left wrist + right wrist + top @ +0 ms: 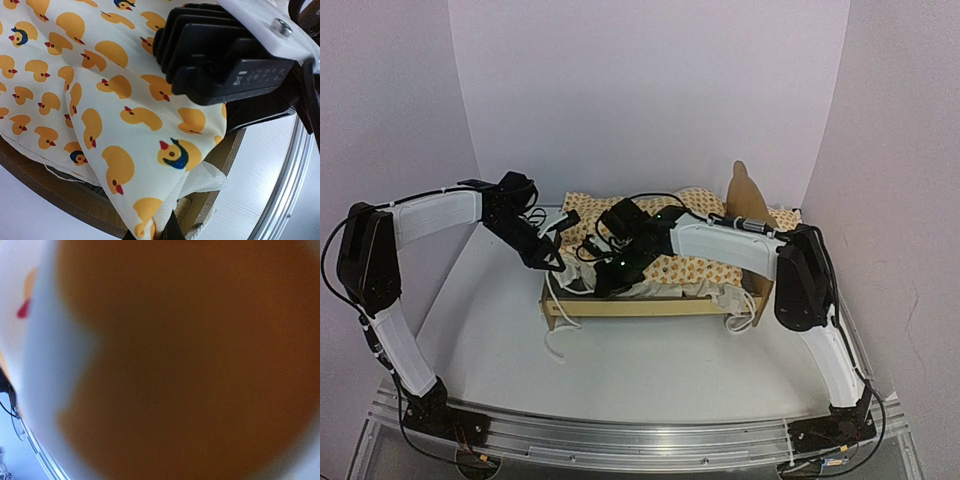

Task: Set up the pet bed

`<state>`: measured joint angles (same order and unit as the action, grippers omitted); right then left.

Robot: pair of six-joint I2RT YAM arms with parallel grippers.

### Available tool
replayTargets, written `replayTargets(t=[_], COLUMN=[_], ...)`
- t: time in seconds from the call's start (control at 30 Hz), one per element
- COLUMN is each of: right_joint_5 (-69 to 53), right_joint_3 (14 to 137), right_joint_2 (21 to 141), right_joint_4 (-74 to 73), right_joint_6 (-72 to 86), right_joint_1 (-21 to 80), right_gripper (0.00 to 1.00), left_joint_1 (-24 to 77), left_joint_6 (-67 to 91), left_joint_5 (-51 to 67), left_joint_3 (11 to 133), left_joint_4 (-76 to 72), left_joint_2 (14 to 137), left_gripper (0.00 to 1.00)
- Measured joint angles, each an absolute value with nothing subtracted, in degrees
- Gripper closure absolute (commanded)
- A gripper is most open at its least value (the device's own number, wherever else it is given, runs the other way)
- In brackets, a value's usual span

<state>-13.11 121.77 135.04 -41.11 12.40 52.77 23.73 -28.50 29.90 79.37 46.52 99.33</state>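
The pet bed is a light plywood frame in the middle of the table, with its tall headboard at the right. A duck-patterned mattress cushion lies bunched across it. My left gripper is at the bed's left end, shut on a corner of the cushion. In the left wrist view that corner is pinched at the gripper, above the wooden frame. My right gripper presses down into the cushion near the same end. Blurred orange and white fabric fills the right wrist view and hides the fingers.
White cord hangs over the frame at the left and the right. More duck-patterned fabric lies to the right of the headboard. An aluminium rail runs along the near edge. White walls stand on three sides.
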Motion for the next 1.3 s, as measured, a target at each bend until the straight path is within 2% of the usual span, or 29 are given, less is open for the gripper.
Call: replayTargets(t=[0.07, 0.1, 0.2, 0.27, 0.43, 0.53, 0.6, 0.73, 0.97, 1.2, 1.3], right_joint_5=[-13.8, -14.0, -14.2, -13.7, -13.3, -13.2, -13.0, -12.9, -12.4, -2.8, 1.4], right_joint_3=[121.6, 121.6, 121.8, 122.9, 123.7, 124.7, 125.3, 126.0, 122.0, 98.9, 91.5], right_joint_2=[135.0, 135.1, 135.9, 137.2, 138.0, 137.8, 137.0, 132.5, 119.4, 102.1, 97.3], right_joint_4=[-41.2, -41.2, -40.7, -40.4, -41.1, -42.1, -42.8, -43.6, -42.4, -42.1, -43.0], right_joint_6=[11.7, 11.7, 12.4, 13.1, 16.0, 17.6, 18.6, 19.5, 22.7, 31.6, 35.4], right_joint_1=[52.8, 52.8, 52.7, 52.5, 52.2, 52.4, 52.5, 52.8, 52.9, 52.2, 51.8], right_gripper=[1.0, 0.95, 0.72, 0.61, 0.52, 0.37, 0.32, 0.3, 0.3, 0.31, 0.31], left_joint_1=[23.7, 23.7, 23.7, 23.7, 23.7, 23.7, 23.7, 23.7, 26.0, 39.6, 42.2], left_joint_6=[-28.5, -28.6, -29.0, -30.0, -33.0, -36.3, -39.0, -45.5, -55.8, -53.5, -52.4], left_joint_5=[29.8, 29.8, 29.8, 29.8, 30.2, 31.7, 33.0, 38.1, 43.9, 36.3, 30.9], left_joint_3=[79.4, 79.4, 79.4, 79.5, 81.4, 84.3, 86.2, 90.3, 94.4, 87.1, 83.1], left_joint_4=[46.5, 46.5, 46.8, 47.5, 50.3, 52.4, 54.0, 59.2, 69.2, 63.7, 59.1], left_joint_2=[99.3, 99.3, 99.3, 99.3, 99.3, 99.2, 99.0, 98.9, 98.7, 98.1, 99.7], left_gripper=[1.0, 0.98, 0.83, 0.73, 0.57, 0.48, 0.42, 0.37, 0.38, 0.33, 0.33])
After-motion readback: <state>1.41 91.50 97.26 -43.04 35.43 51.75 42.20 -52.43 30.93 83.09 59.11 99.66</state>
